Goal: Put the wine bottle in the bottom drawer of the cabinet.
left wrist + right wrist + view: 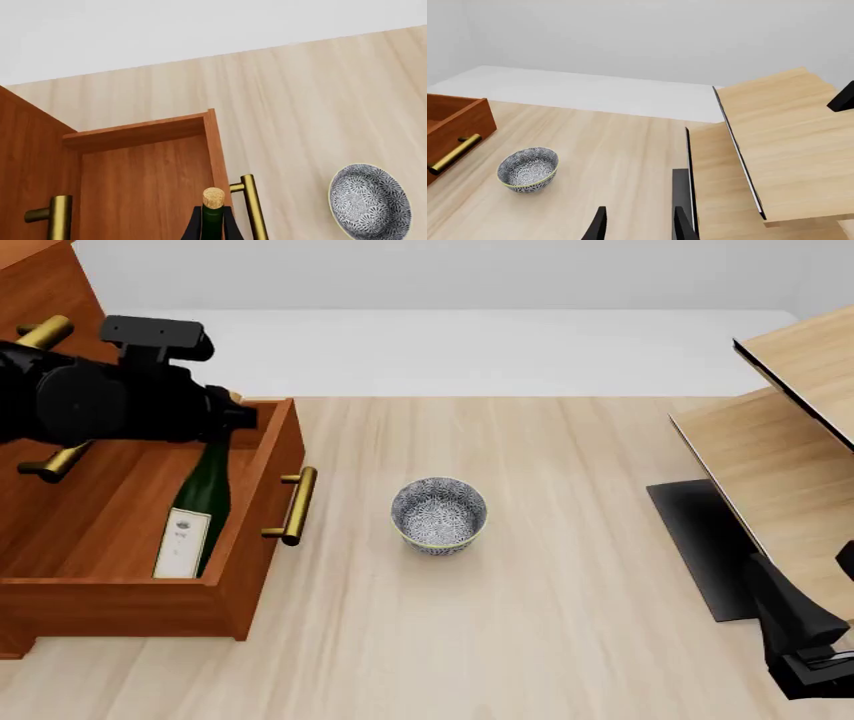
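The dark green wine bottle (195, 502) leans inside the open bottom drawer (254, 570) of the reddish-brown cabinet (54, 300). Its white label end is low in the drawer and its neck points up. My left gripper (222, 427) is shut on the neck, just above the drawer's far end. In the left wrist view the tan bottle top (213, 197) sticks out between the black fingers (193, 226), above the drawer's inside (143, 180). My right gripper (640, 227) is open and holds nothing, low over the table beside the pale shelf unit.
A patterned blue-white bowl (438, 514) stands on the table right of the drawer's brass handle (295, 505). The pale light-wood shelf unit (781, 430) fills the right side, with a dark base (701, 540). The right arm (801, 640) sits at the bottom right corner.
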